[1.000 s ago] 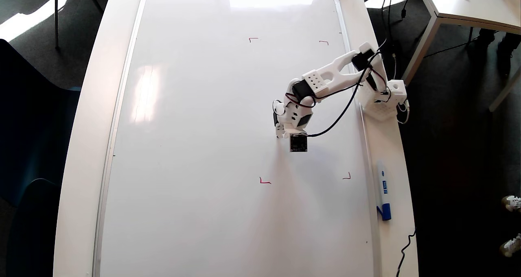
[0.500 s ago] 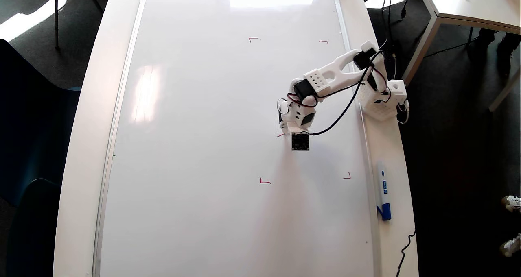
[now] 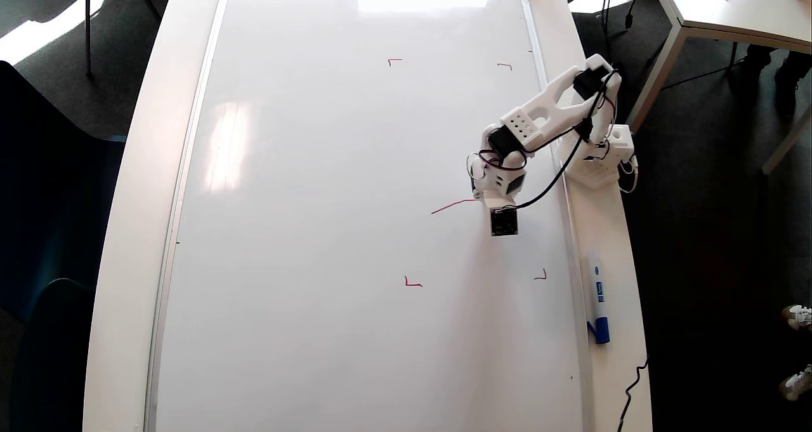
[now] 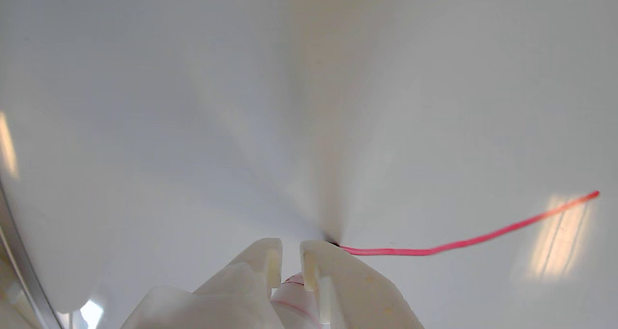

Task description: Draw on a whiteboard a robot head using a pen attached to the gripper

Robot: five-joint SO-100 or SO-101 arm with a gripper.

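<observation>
Lengthened red stroke (image 3: 454,207), running left-right

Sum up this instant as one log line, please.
white plastic gripper: shut on red-and-white pen | glossy whiteboard | one red stroke

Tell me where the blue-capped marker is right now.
In the overhead view the blue-capped marker lies on the table just right of the whiteboard frame, below the arm's base.

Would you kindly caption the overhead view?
Gripper drags a pen across the whiteboard, leaving one red line.
</observation>
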